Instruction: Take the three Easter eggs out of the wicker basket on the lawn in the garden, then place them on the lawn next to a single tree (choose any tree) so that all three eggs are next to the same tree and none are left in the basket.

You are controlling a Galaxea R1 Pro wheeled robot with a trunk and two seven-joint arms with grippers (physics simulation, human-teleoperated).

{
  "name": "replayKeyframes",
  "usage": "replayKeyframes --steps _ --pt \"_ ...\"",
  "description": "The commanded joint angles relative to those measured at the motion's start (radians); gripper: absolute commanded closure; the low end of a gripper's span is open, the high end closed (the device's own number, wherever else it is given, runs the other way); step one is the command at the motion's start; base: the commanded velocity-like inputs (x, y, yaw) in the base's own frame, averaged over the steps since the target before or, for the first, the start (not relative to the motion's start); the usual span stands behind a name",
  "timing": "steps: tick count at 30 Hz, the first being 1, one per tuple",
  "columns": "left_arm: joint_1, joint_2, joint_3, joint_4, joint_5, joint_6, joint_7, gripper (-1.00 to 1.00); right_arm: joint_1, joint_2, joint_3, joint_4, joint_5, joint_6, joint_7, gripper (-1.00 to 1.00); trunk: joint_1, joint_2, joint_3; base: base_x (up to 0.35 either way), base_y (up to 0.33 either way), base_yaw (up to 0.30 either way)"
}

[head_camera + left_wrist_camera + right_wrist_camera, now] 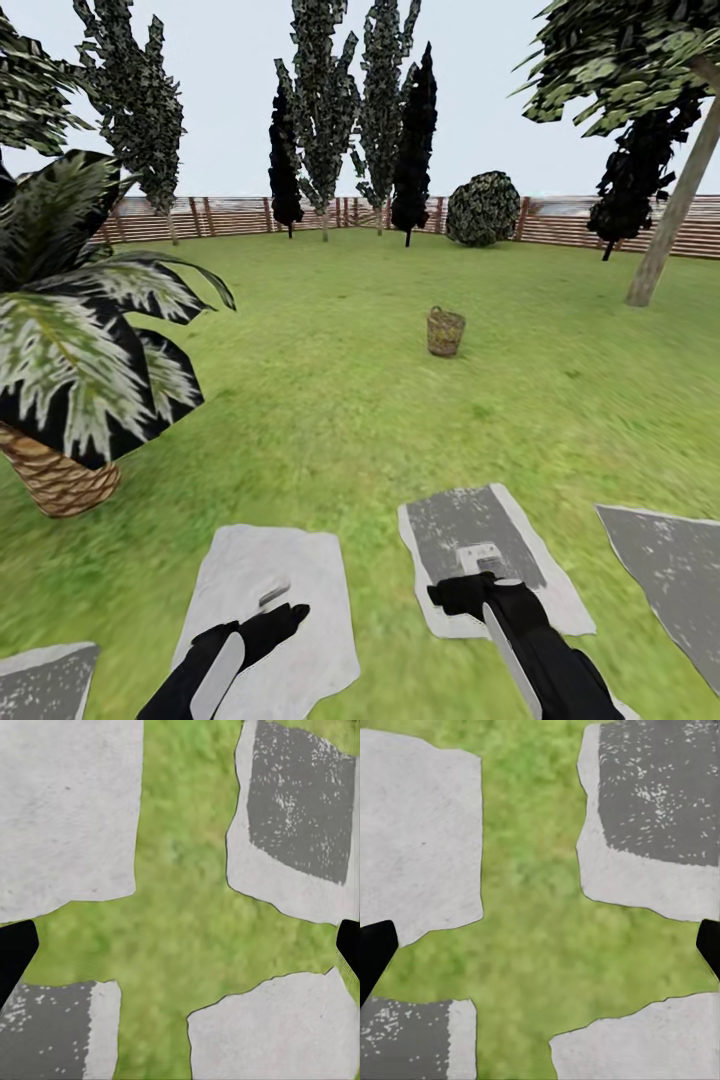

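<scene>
The wicker basket point(445, 331) is seen standing upright on the lawn point(340, 330), well ahead of both arms. The left pincer point(180, 952) and right pincer point(540, 952) are held open above grass between paving slabs point(275, 600)

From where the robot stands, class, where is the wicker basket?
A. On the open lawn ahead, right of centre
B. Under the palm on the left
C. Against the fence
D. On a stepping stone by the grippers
A: in the head view the basket sits on open lawn, short of the fence.
</scene>
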Motion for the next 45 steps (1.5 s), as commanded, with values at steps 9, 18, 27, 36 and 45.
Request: replayKeyframes --steps 9,18,27,36,45 --pt "0.000 -0.002 -0.001 -0.001 0.003 0.004 0.009 -1.00 -0.023 0.000 0.006 -0.058 -0.009 0.006 -0.002 -1.00 0.001 0.000 -0.001 0.334 -0.015 -0.158" --pt "0.000 -0.003 -0.002 -0.001 0.004 0.004 0.000 -1.00 -0.037 -0.002 0.004 -0.086 -0.011 0.006 -0.002 -1.00 0.001 0.000 -0.001 0.334 -0.075 -0.260" --pt "0.000 -0.006 -0.002 -0.001 0.004 0.003 0.007 -1.00 -0.030 -0.010 0.010 -0.088 -0.002 0.002 0.000 -1.00 0.001 0.000 -0.001 0.334 -0.075 -0.185" --pt "0.000 -0.005 -0.002 -0.001 0.003 0.004 0.012 -1.00 -0.021 -0.006 0.017 -0.050 0.003 0.001 -0.001 -1.00 0.001 0.000 -0.001 0.334 -0.074 -0.017" --pt "0.000 -0.005 -0.001 -0.001 0.003 0.004 0.012 -1.00 -0.010 -0.009 0.021 -0.055 0.002 -0.001 0.000 -1.00 0.001 0.000 -0.001 0.334 -0.074 -0.002"
